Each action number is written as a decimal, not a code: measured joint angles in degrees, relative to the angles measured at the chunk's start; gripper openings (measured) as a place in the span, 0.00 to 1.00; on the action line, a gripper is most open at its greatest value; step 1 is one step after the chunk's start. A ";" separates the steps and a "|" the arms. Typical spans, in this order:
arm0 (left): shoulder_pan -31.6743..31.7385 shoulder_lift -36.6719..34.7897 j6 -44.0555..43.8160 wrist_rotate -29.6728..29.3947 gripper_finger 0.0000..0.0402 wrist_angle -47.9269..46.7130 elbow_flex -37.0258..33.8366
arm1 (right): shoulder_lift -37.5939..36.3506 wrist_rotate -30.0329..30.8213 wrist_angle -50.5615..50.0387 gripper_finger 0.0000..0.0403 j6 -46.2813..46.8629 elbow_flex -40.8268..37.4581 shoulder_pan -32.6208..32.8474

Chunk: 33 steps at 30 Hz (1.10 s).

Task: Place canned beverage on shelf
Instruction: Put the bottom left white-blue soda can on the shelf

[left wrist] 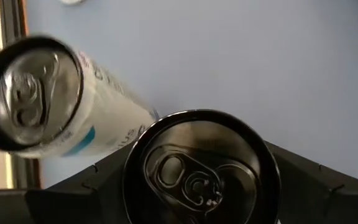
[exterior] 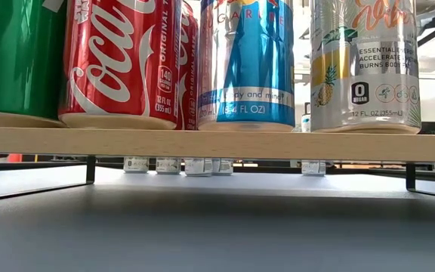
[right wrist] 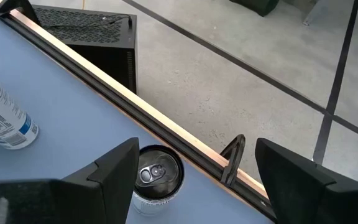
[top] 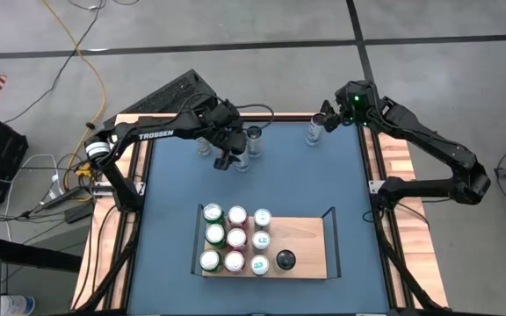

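Note:
The shelf (top: 306, 235), a light-wood board with black end rails, stands near the table's front edge; in the low view its edge (exterior: 217, 143) carries several upright cans. At the table's far left my left gripper (top: 227, 154) is closing on a silver-topped can (left wrist: 199, 177). Beside it stands a white can (left wrist: 33, 93) on the blue tabletop. At the far right my right gripper (right wrist: 197, 171) hangs open above another upright can (right wrist: 158, 177), touching nothing. My left gripper has the can between its two fingers (left wrist: 86, 193), one on each side of the can's wall just below the top rim (left wrist: 128, 183). The fingers slant down from above. The can stays upright, and its own top hides its bottom.
Other loose cans (top: 255, 137) stand along the far edge, and their bases show under the shelf (exterior: 199, 166). A black box (right wrist: 98, 37) sits on the floor beyond the far edge. The right part of the shelf holds one dark-topped silver can (top: 285, 259).

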 joint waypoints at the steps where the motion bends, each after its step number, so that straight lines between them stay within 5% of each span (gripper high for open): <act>1: -0.11 0.00 -1.51 0.00 0.70 0.00 0.00 | 0.00 0.01 0.00 0.76 -0.03 0.00 0.00; 7: -0.97 0.00 -9.28 -1.49 0.60 0.33 0.00 | 0.00 0.09 0.00 0.76 -0.05 0.00 0.00; 23: -8.40 0.11 -23.12 -8.44 0.60 -2.81 11.34 | 0.00 0.11 0.00 0.76 -0.51 0.00 0.00; 33: -20.25 0.17 -27.91 -23.30 0.60 -1.56 24.42 | 0.00 0.09 -0.20 0.76 -3.58 0.00 0.00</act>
